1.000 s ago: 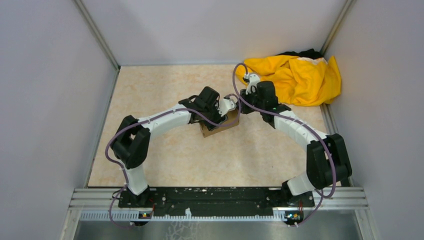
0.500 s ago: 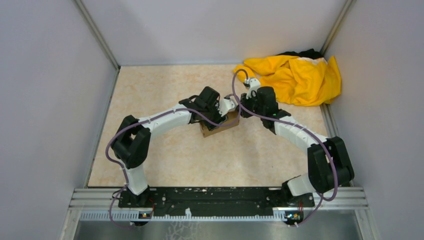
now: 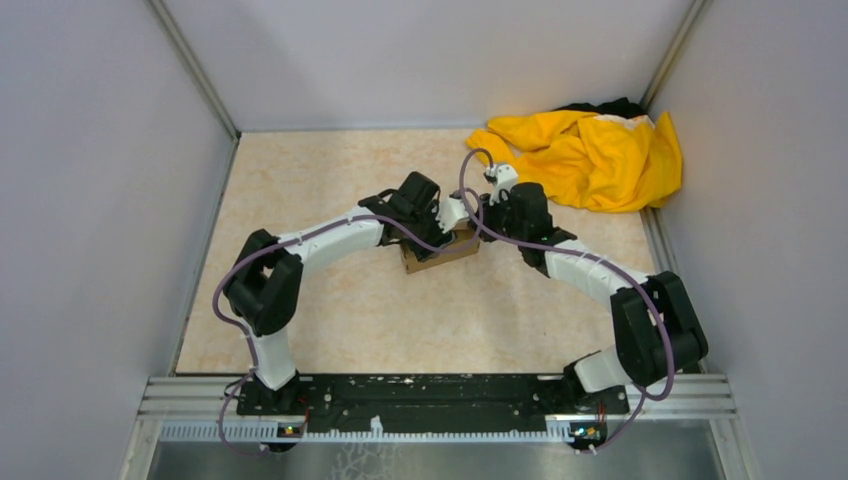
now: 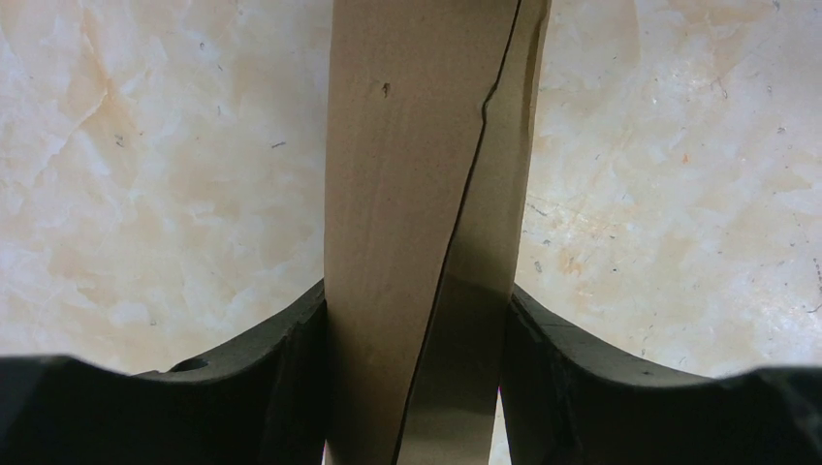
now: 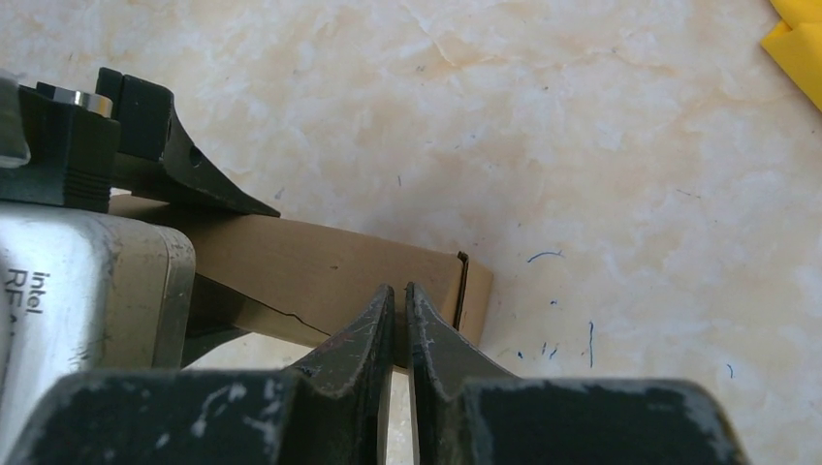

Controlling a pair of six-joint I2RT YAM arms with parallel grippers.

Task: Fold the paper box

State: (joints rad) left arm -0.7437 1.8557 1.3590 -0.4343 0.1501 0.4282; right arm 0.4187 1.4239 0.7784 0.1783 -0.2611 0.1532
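The paper box (image 3: 441, 256) is a small brown carton standing on the marbled table near its middle. My left gripper (image 3: 454, 214) reaches over it from the left and is shut on it. In the left wrist view the paper box (image 4: 417, 194) fills the gap, and both black fingers (image 4: 286, 373) press its side walls; a slanted seam runs down its top. My right gripper (image 3: 487, 207) sits just right of the box with its jaws shut and nothing between them. In the right wrist view its tips (image 5: 399, 291) rest against the paper box (image 5: 320, 262) near its right end.
A crumpled yellow cloth (image 3: 590, 155) lies at the back right corner, with a dark item behind it. Grey walls enclose the table on three sides. The left gripper's black finger (image 5: 184, 165) and silver camera housing fill the left of the right wrist view.
The right arm has lowered its shut gripper a little beside the box's right end. The left arm and the box have stayed put.
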